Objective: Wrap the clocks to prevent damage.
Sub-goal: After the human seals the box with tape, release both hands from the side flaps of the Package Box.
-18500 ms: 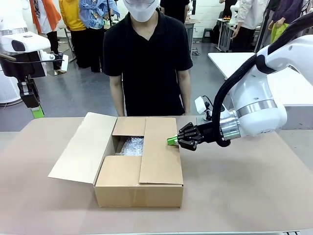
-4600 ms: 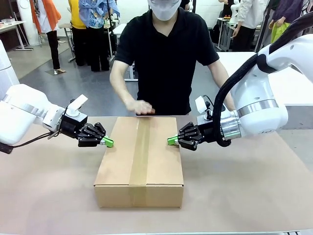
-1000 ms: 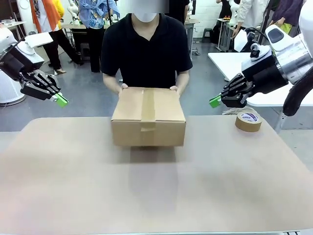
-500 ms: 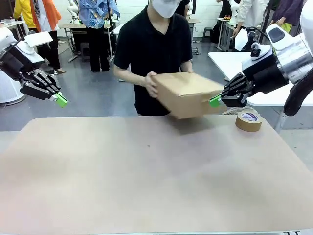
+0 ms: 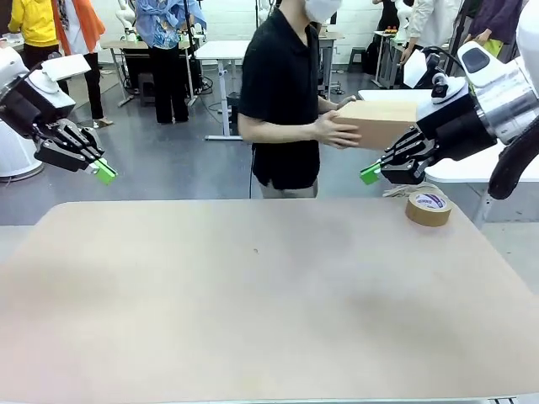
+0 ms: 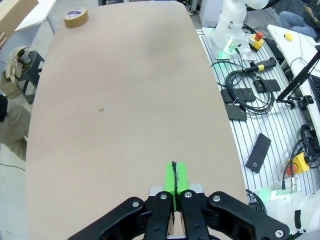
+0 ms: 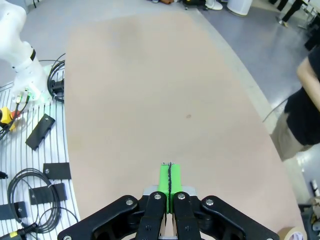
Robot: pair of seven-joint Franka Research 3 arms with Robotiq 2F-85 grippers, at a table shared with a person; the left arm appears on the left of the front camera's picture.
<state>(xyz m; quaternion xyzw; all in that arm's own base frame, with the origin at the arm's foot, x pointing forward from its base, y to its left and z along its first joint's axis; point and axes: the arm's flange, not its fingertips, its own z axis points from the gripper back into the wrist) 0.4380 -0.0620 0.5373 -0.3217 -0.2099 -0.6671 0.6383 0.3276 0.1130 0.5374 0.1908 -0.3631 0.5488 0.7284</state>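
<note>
Front view: the left gripper [image 5: 104,172] hangs at the left edge with its green pads pressed together and nothing between them. The right gripper [image 5: 370,173] at the right is closed and empty too. Just above it, in the upper right, the person's hand [image 5: 335,130] holds the box [image 5: 381,123]. Tape [image 5: 428,209] lies on the table [image 5: 253,303] below.

White arms, black two-finger left gripper [image 5: 104,172] and right gripper [image 5: 370,173] with green pads; person [image 5: 282,93] beside right gripper wears black short-sleeved shirt.
</note>
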